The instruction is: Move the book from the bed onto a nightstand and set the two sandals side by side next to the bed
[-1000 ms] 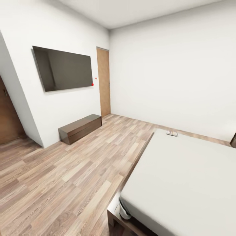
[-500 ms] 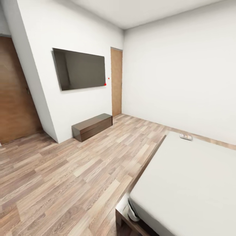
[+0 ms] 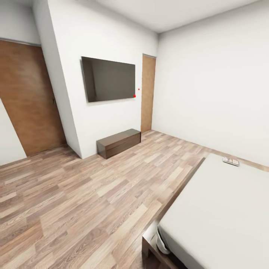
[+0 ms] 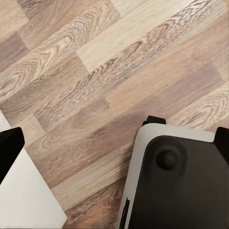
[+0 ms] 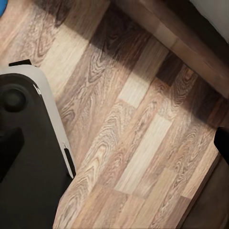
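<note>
No lettering, label or number could be read anywhere in the bedroom; the small book [image 3: 230, 161] lying at the far edge of the bed [image 3: 220, 209] was too distant for its cover text to be made out.

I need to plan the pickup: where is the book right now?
In the head view, the book lies at the far edge of the bed, near the right-hand white wall.
</note>
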Robot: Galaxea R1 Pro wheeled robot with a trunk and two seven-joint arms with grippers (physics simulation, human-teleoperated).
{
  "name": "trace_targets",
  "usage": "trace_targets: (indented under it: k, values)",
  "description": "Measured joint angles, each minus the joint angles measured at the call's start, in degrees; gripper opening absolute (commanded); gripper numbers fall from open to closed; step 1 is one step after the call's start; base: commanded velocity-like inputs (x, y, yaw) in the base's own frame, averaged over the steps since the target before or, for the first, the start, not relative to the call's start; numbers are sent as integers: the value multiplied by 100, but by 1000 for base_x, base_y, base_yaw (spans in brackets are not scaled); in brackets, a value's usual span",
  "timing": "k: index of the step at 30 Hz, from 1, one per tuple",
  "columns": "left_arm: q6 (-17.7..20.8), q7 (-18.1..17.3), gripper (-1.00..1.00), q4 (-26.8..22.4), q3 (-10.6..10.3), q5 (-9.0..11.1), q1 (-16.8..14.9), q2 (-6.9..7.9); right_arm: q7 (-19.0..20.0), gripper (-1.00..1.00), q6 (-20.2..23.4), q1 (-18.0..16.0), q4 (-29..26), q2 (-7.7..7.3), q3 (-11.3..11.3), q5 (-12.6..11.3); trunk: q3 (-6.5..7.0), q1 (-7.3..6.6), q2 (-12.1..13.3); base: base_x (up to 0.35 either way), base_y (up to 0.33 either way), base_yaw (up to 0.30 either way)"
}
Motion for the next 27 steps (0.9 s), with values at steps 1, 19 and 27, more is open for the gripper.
trace_targets:
  k: [1, 19, 27]
  values:
    - [0, 0, 100, 1, -3, -4, 0, -1, 0, 100, 0, 0, 0, 0, 0, 0, 0, 0, 0, -34, 31, 249]
    - [-5, 0, 100, 9, -23, -21, 2, -7, 0, 100, 0, 0, 0, 1, 4, -5, 0, -1, 0, -11, 10, 249]
    - [-8, 0, 100, 10, -30, -23, 3, -7, -1, 100, 0, 0, 0, -2, 3, -5, 0, -1, 0, -1, 1, 249]
